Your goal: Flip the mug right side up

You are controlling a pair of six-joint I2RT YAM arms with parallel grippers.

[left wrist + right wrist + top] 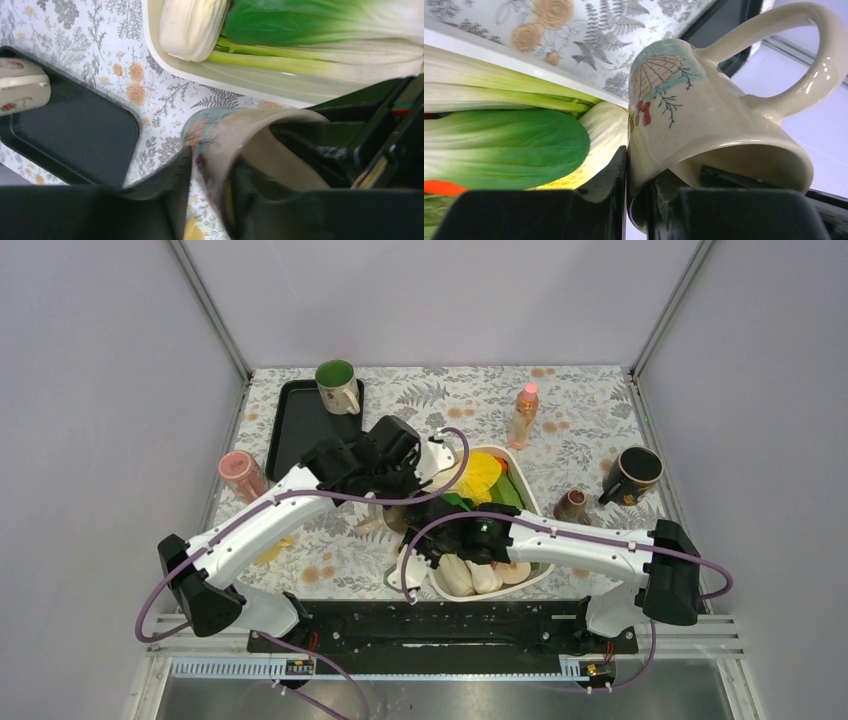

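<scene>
The cream mug with a shell picture is tilted on its side, its mouth toward my grippers and its handle at the right in the right wrist view. My right gripper is shut on the mug's rim wall, one finger inside and one outside. My left gripper is still closing on another part of the same wall. In the top view the mug is mostly hidden between the left gripper and the right gripper, just left of the white basin.
The basin holds bok choy, cabbage and other vegetables. A black tray at the back left carries a green-lined mug. A pink cup, a bottle, a black mug and a small brown cup stand around.
</scene>
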